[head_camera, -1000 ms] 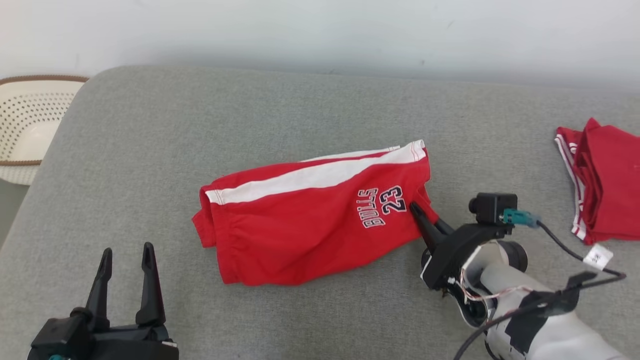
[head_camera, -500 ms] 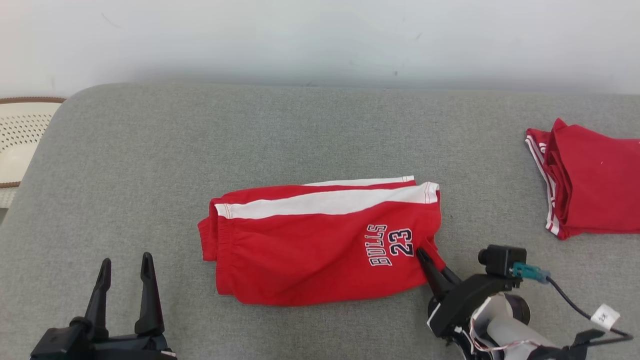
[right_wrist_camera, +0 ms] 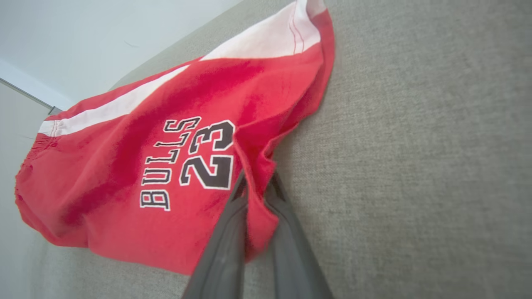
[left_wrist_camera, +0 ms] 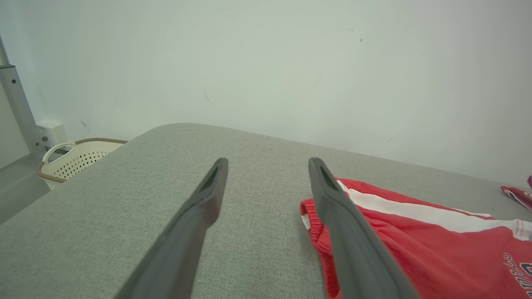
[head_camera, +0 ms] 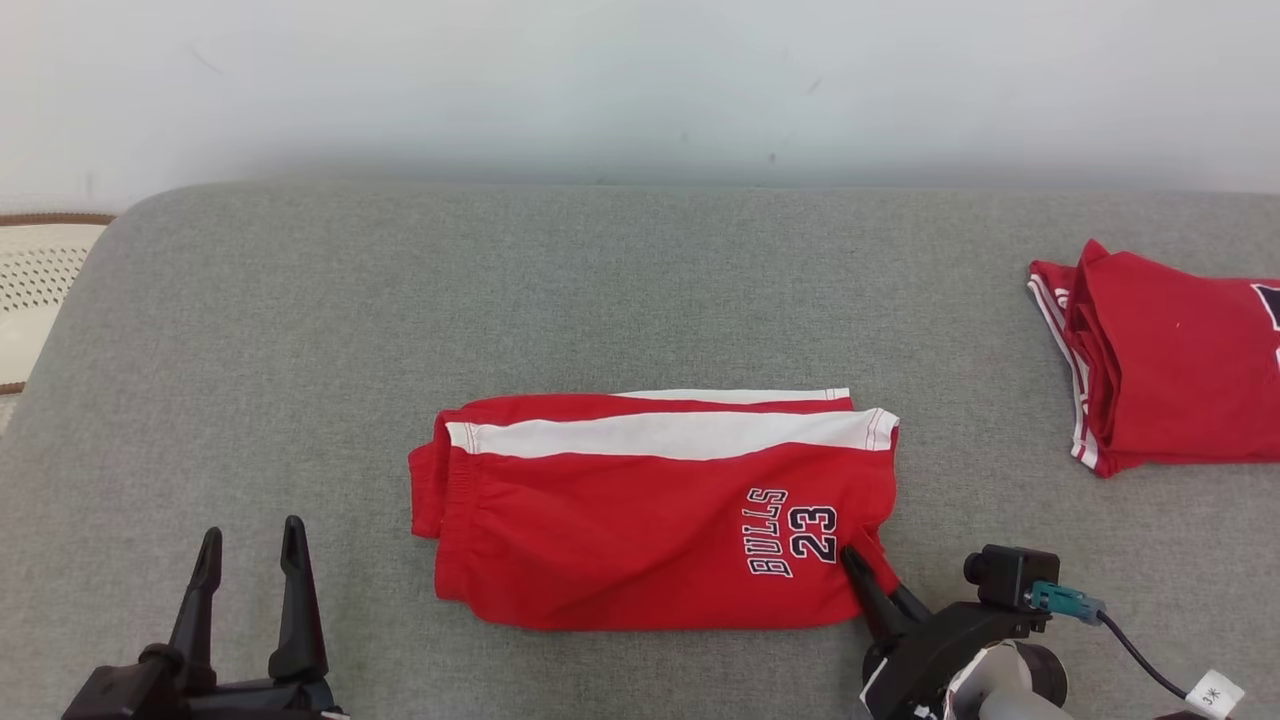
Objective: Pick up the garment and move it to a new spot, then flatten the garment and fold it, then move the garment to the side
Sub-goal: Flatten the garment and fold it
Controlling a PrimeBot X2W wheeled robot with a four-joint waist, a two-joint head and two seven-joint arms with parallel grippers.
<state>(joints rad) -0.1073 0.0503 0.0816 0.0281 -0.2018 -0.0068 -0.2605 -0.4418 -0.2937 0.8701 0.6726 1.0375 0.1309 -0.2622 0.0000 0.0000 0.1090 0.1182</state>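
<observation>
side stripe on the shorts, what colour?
White stripe running along the red shorts. It shows best in the head view.

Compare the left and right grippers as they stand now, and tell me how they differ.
The left gripper is open, fingers spread wide; the right gripper is shut. The left holds nothing and sits over bare grey cushion, off the waistband end of the red shorts; the right pinches the shorts' hem corner. Both have two long dark fingers and sit low in the head view.
</observation>
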